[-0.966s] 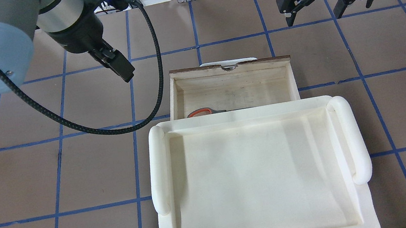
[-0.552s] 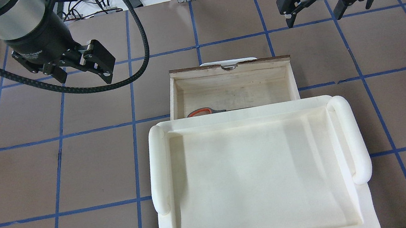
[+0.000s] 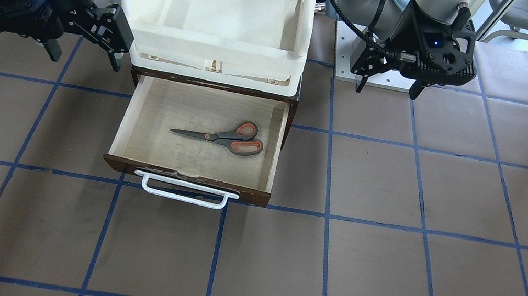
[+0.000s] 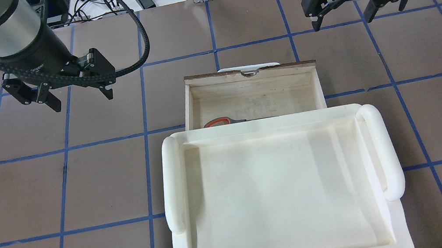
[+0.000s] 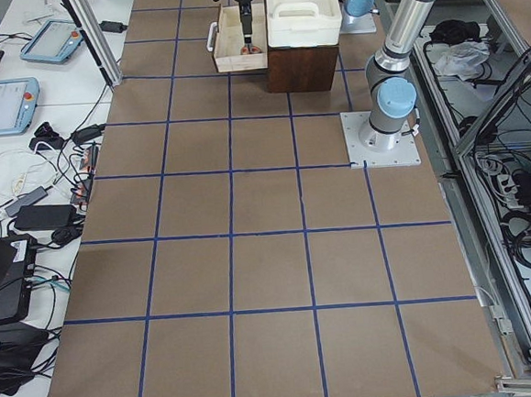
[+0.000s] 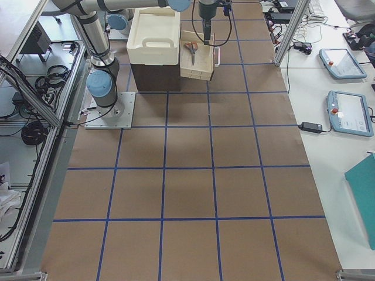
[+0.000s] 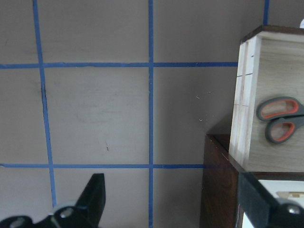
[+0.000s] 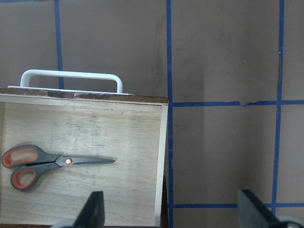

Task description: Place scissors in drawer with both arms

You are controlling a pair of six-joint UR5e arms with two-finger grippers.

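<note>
The scissors (image 3: 223,137) lie flat on the pale floor of the open dark brown drawer (image 3: 157,120), handles toward the robot's left. Their orange handle shows in the overhead view (image 4: 225,121), inside the drawer (image 4: 251,92). My left gripper (image 4: 65,95) is open and empty, hovering to the left of the drawer; it also shows in the front view (image 3: 387,89). My right gripper (image 4: 342,18) is open and empty, beyond the drawer's right corner. The left wrist view shows the scissors (image 7: 280,118), the right wrist view shows them (image 8: 42,164) too.
A cream-white plastic tray (image 4: 281,194) sits on top of the brown cabinet behind the drawer. The drawer's white bar handle (image 3: 182,193) points away from the robot. Brown table with blue grid lines lies all round.
My left gripper has swung left and away from the drawer's corner and turned so both fingers show spread. The right gripper, drawer and scissors have not moved.
</note>
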